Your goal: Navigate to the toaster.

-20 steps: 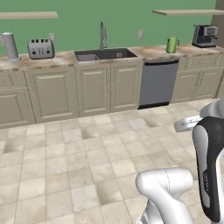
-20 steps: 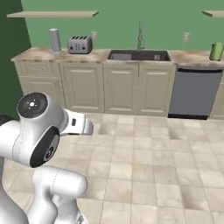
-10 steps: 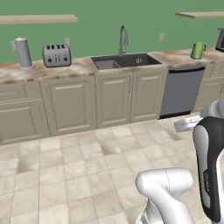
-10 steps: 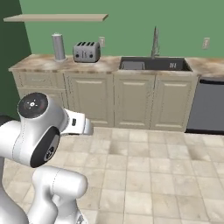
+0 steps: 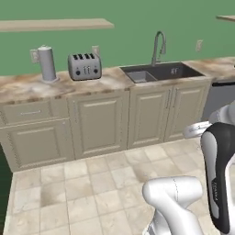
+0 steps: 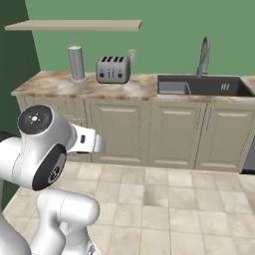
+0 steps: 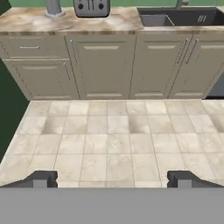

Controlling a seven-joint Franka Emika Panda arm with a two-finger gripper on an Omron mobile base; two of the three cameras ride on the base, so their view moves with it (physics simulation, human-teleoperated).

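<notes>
The toaster (image 5: pixel 84 66) is a small silver-grey box with four dark top slots, standing on the marble counter (image 5: pixel 23 89) against the green wall. In the right base view the toaster (image 6: pixel 113 69) sits left of the sink, and in the hand view the toaster (image 7: pixel 91 7) is cut by the top edge. My gripper (image 7: pixel 112 180) is open, its two dark fingertips (image 7: pixel 41 179) wide apart over the tiled floor, well short of the cabinets, with nothing between them.
A tall grey cylinder (image 5: pixel 46 63) stands left of the toaster. The sink (image 5: pixel 160 72) with its faucet (image 5: pixel 158 46) lies to the right, and a dishwasher (image 5: pixel 220 98) beyond it. A shelf (image 6: pixel 74 25) hangs above. A dark green wall (image 7: pixel 8 105) bounds the floor on the left.
The whole scene has shifted right and grown larger in both base views: the base has driven left and closer to the counter. The toaster now sits nearer the middle.
</notes>
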